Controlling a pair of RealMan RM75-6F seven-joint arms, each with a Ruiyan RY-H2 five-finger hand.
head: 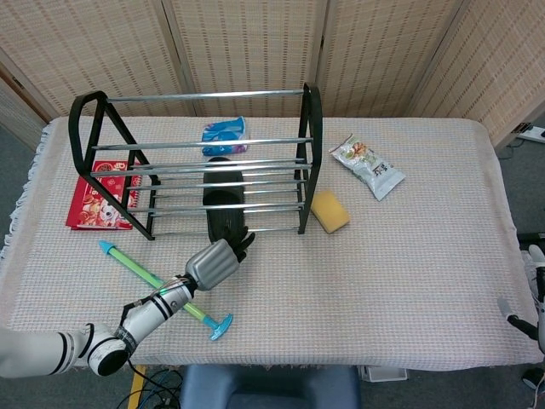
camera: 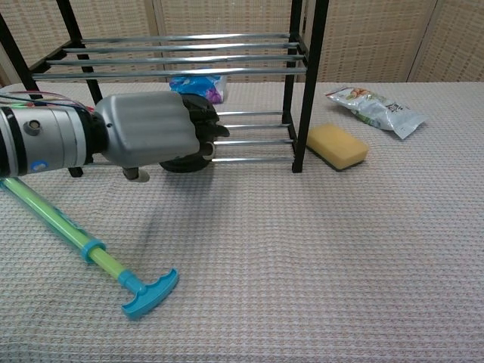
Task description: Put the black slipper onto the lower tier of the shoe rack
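The left hand (camera: pixel 151 134) hovers at the rack's front, fingers (camera: pixel 208 130) curled toward the black slipper (head: pixel 224 204); whether it grips cannot be told; the slipper lies on the shoe rack's (head: pixel 196 162) lower tier; a yellow sponge (head: pixel 329 210) sits beside the rack.

Head view: high, looking steeply down at the whole worktop (head: pixel 409 256), screens behind. Chest view: well above the worktop, looking down at a slant, facing forward, close to the rack (camera: pixel 306 83). Both share the rack (head: pixel 196 162), sponge (head: pixel 329 210), snack bag (head: pixel 367 166) and left hand (head: pixel 213 262).
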